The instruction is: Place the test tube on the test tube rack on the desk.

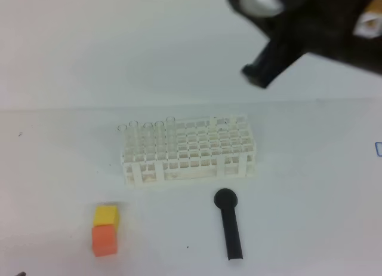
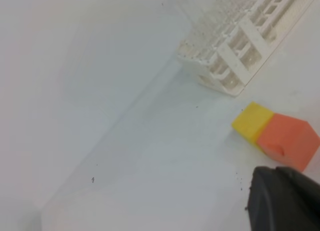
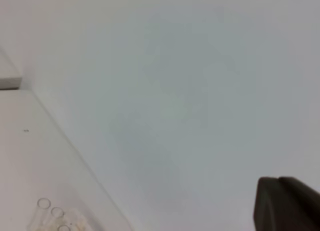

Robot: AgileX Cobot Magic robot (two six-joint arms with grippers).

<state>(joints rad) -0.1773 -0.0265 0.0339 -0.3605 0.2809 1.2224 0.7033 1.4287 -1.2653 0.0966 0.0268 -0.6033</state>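
My black right gripper [image 1: 262,73] is blurred and cropped overhead; the white lattice rack [image 2: 235,51] runs off-frame in my left wrist view.

white desk [image 1: 310,186], rack [image 1: 190,149], cubes [image 1: 105,229], black stick [image 1: 229,223]

The rack [image 1: 190,150] stands mid-table [image 1: 310,186], with several tubes [image 1: 148,132] upright in its left end. In front of it, to the right, lies a stick [image 1: 229,223], head toward the rack. Front left sit two cubes [image 1: 105,230], touching, one just behind the other. The right arm [image 1: 310,31] hangs above, behind the rack.
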